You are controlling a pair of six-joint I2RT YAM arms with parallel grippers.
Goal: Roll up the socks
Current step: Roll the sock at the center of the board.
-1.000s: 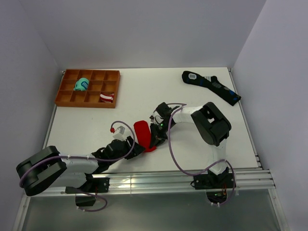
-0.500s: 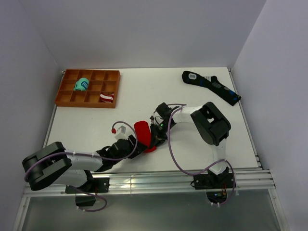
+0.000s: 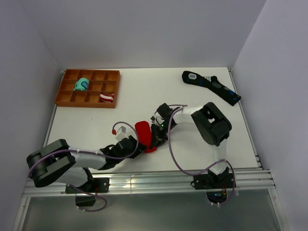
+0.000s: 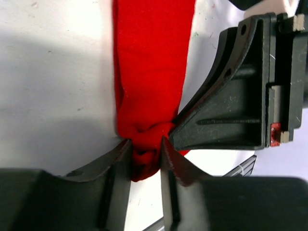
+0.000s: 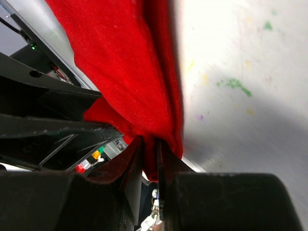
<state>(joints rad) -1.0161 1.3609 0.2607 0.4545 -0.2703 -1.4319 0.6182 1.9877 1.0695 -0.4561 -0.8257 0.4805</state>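
Observation:
The red socks lie as a short strip on the white table near the front middle. My left gripper is shut on their near end; the left wrist view shows the bunched red fabric pinched between the fingers at the gripper. My right gripper comes in from the right and is shut on the same end; in the right wrist view the red fabric is clamped at the gripper. The two grippers are almost touching. No white motif shows.
An orange compartment tray stands at the back left, holding a teal bundle and a red-and-white striped bundle. Long black socks with blue marks lie at the back right. The metal rail runs along the front edge.
My left arm has slid to the right and further in toward the socks. The red strip is about as long as before. The right arm has barely moved.

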